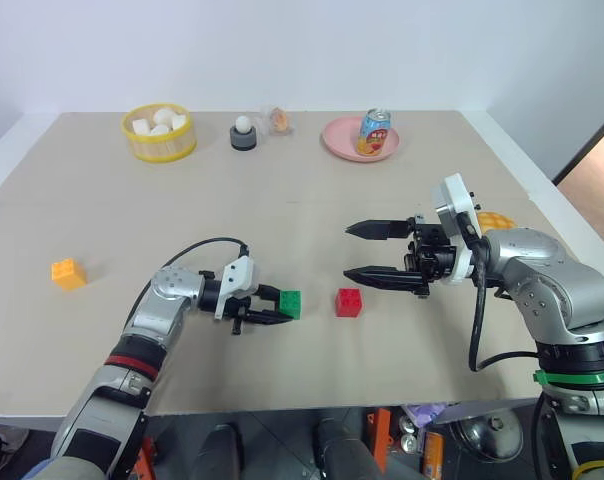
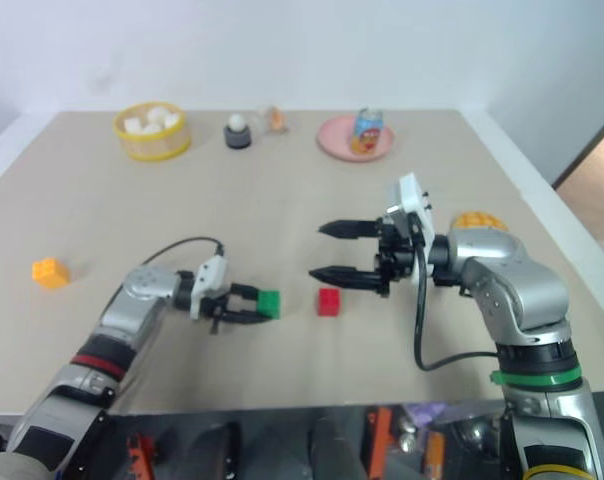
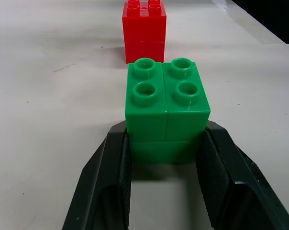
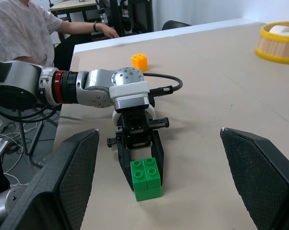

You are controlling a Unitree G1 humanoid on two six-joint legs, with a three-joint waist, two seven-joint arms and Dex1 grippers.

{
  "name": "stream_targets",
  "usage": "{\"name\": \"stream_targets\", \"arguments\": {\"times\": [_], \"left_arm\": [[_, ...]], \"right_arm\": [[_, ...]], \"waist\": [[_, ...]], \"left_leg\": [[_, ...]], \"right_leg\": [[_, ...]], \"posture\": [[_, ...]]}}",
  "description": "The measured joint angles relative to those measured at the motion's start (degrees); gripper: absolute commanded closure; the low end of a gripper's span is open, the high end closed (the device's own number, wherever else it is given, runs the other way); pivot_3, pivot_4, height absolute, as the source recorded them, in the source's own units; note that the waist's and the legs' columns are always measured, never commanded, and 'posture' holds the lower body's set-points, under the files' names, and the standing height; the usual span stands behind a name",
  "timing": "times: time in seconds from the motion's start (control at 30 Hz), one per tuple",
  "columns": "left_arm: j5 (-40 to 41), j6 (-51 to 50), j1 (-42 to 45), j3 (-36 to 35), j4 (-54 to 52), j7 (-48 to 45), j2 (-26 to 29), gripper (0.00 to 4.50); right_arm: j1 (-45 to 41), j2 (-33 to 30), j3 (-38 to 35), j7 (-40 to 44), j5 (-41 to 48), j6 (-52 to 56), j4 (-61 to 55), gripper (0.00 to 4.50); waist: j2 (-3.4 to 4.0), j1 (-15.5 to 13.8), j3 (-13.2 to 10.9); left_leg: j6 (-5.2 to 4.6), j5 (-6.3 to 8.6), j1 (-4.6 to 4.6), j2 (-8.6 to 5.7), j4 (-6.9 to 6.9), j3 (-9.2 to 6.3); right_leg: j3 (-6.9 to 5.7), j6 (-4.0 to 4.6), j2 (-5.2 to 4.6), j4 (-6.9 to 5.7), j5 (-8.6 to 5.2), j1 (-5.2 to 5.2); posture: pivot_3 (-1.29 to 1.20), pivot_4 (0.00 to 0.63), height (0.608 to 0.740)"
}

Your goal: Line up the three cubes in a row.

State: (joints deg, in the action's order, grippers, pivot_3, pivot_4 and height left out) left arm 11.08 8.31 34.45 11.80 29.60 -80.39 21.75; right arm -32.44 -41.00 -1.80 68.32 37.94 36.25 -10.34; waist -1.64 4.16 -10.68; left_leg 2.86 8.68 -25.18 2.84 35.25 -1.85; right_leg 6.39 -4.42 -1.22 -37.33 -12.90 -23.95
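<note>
A beige table (image 1: 282, 200) stands before a pale wall, and a seated person (image 4: 25, 28) shows beyond its far edge in the right wrist view. The left tool (image 1: 278, 310) is clamped on the green cube (image 1: 290, 304), one black finger on each side, the cube resting on the table. Just past that tool's tips sits the red cube (image 1: 349, 302), apart from the green one. The right tool (image 1: 360, 251) hangs above the table with its fingers spread wide and nothing between them, the red cube just below and beside its lower fingertip. The orange-yellow cube (image 1: 68, 273) lies well apart, behind the left arm.
</note>
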Motion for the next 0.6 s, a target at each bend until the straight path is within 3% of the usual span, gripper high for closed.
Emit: {"name": "stream_targets", "arguments": {"times": [0.6], "left_arm": [[-0.5,0.6,0.1,0.0,0.3,1.0,-0.2,3.19]], "right_arm": [[0.0,0.1,0.0,0.0,-0.1,-0.5,0.5,0.30]], "waist": [[0.00,0.0,0.0]], "left_leg": [[0.00,0.00,0.01,0.00,0.05,0.00]], "right_leg": [[0.00,0.00,0.00,0.00,0.04,0.03]], "posture": [[0.00,0.150,0.740]]}}
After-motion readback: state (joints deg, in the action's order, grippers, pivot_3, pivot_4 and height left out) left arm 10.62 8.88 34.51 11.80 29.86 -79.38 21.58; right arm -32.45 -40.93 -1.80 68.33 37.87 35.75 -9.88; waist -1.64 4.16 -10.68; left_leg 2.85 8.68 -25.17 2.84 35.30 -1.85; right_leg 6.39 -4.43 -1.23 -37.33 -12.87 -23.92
